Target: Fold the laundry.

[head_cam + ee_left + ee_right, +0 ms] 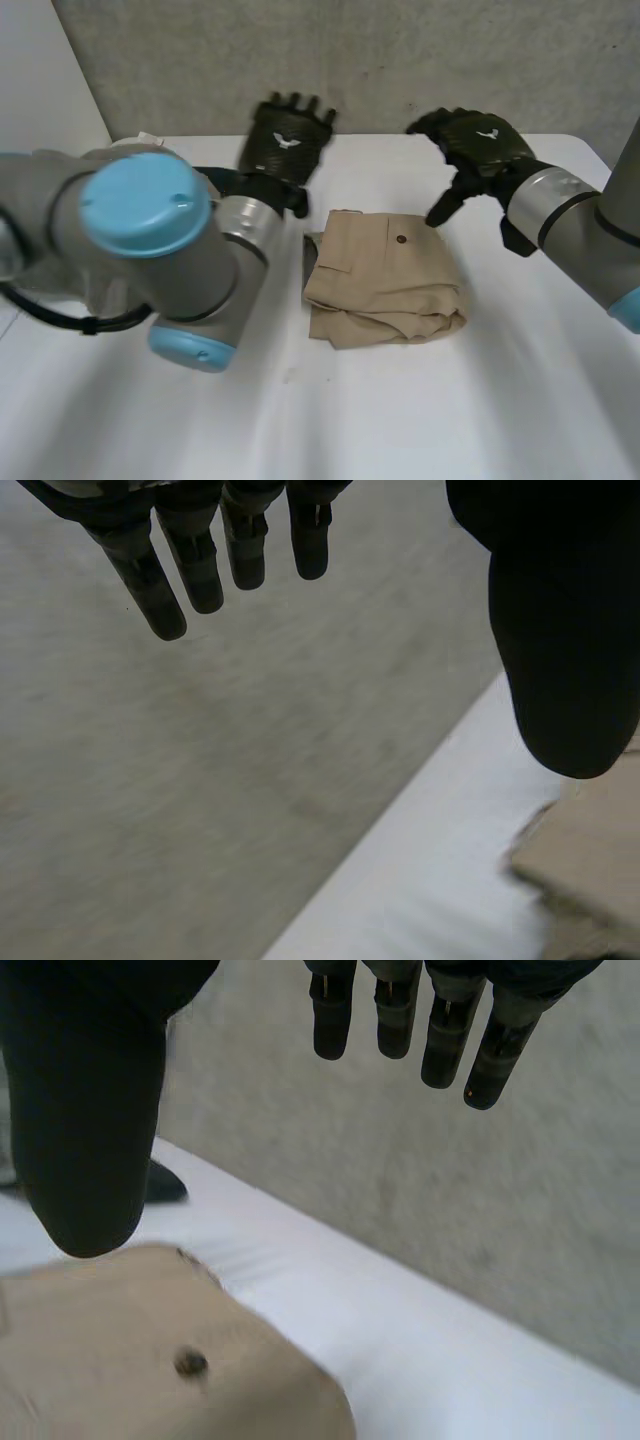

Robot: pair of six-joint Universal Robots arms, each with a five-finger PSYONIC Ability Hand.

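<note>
A pair of tan shorts (385,277) lies folded into a compact bundle in the middle of the white table (420,420), with a dark button (401,239) on top. My left hand (288,138) hovers open behind the bundle's far left corner, fingers straight (190,565), touching nothing. My right hand (472,150) is lifted off the far right corner, open, its thumb pointing down at the cloth. In the right wrist view the tan cloth (130,1360) with its button (190,1364) lies below the thumb (85,1150), and the fingers (440,1020) are spread apart from it.
A grey wall (350,60) rises just behind the table's far edge (380,140). My left arm's elbow (150,250) looms over the table's left side. Bare tabletop stretches in front of the bundle and to its right.
</note>
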